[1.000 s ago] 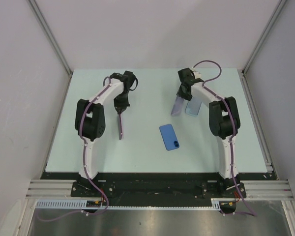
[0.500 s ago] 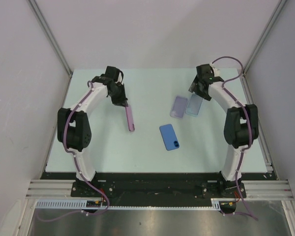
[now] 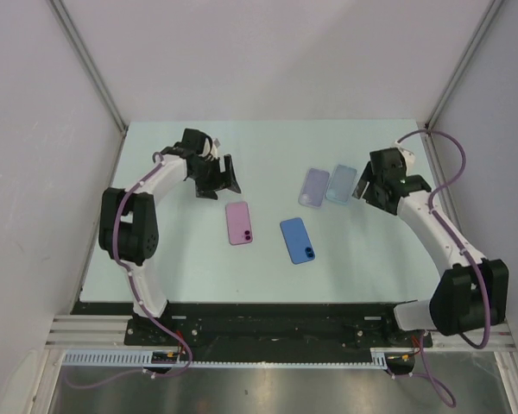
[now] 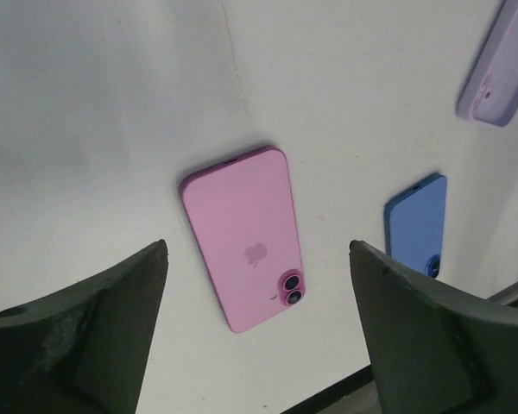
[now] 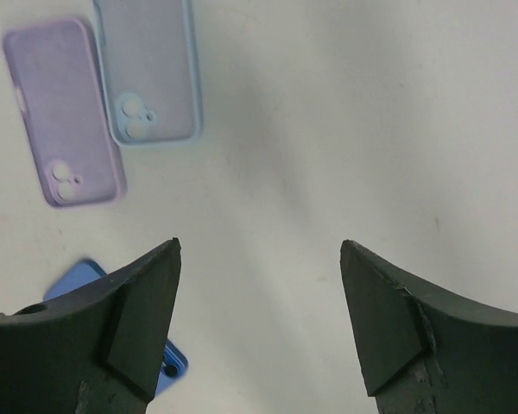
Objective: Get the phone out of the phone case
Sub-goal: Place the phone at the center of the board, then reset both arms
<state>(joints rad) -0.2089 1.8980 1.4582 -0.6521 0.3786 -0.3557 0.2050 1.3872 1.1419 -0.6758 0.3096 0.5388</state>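
A pink phone (image 3: 239, 222) (image 4: 246, 237) lies flat on the table, back up, with its two camera lenses showing. My left gripper (image 3: 220, 181) (image 4: 257, 247) hovers open just behind and above it, with nothing between its fingers. An empty purple phone case (image 3: 313, 186) (image 5: 65, 112) lies flat at the middle right, touching a light blue case (image 3: 341, 183) (image 5: 151, 69). My right gripper (image 3: 368, 185) (image 5: 259, 246) stands open over bare table, just right of the two cases and holding nothing.
A blue phone (image 3: 298, 240) (image 4: 414, 226) lies back up between the pink phone and the cases. The pale green table (image 3: 155, 259) is walled by grey panels on three sides, with a black rail along its near edge.
My left gripper opened and let go of the pink phone, which now lies flat. My right arm let the purple case down beside the light blue one and swung out to the right.
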